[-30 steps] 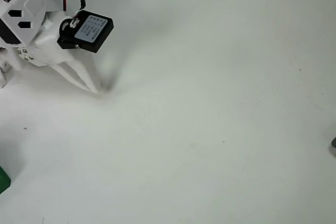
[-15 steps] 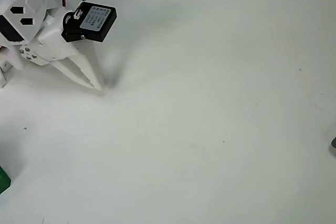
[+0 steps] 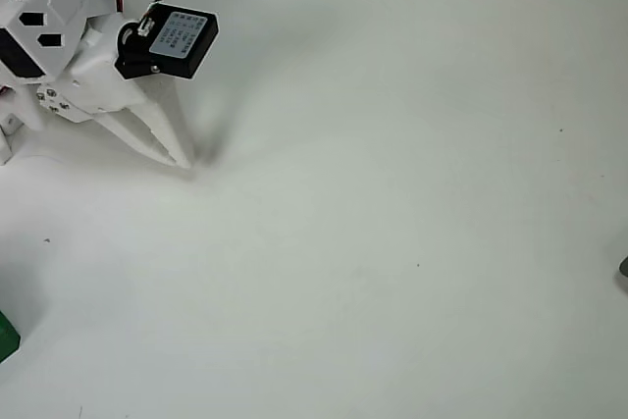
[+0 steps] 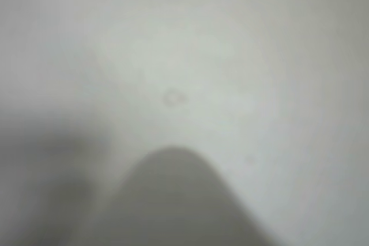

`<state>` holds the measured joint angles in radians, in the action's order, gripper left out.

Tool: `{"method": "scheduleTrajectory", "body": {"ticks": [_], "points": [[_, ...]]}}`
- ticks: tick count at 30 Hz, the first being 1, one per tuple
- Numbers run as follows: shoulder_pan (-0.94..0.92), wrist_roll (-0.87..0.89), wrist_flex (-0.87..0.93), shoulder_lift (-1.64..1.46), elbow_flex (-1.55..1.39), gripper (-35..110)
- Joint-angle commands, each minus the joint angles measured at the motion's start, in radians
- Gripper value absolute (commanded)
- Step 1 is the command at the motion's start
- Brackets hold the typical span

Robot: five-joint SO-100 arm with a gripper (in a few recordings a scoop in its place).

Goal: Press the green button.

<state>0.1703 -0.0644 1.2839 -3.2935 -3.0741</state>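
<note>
White table [image 3: 392,193], green button [image 3: 6,337] at edge

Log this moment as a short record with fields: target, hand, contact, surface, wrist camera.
target: green button, only a corner showing at the lower left edge of the overhead view
hand: white hand at upper left of the overhead view, fingers together, tips pointing down-right
contact: none; hand and green button are well apart
black box on arm: black box with a white label, just above the fingers
surface: white table, a few small dark specks
wrist camera: blurred; pale surface with a dark rounded shape at the bottom
</note>
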Motion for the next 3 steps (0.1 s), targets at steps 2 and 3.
{"method": "scheduleTrajectory", "body": {"ticks": [2,3], "points": [[0.021,-0.009,0.017,-0.018,0.008,0],[0.021,-0.009,0.017,-0.018,0.008,0]]}}
